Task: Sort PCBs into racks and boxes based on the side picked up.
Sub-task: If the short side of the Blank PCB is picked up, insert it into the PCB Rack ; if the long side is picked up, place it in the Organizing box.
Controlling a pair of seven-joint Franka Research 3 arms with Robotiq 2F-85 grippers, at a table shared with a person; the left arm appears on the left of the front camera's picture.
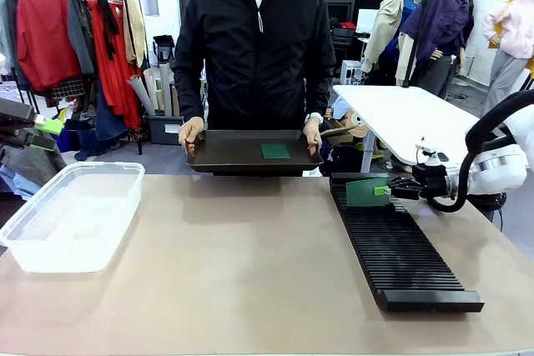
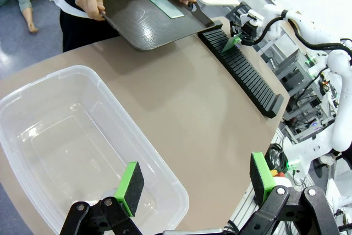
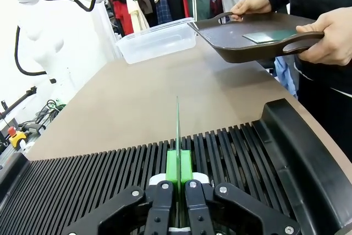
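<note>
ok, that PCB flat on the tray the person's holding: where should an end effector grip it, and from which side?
Probably straight down from above, pinching two opposite edges of the PCB. It lies flat on the tray, leaving only edges to pinch, and the person's hands hold both handles, blocking side approaches.

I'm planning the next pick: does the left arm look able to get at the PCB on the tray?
Probably yes: the left gripper is open and empty near the box, the PCB lies uncovered on the tray, and only bare table lies between.
</note>
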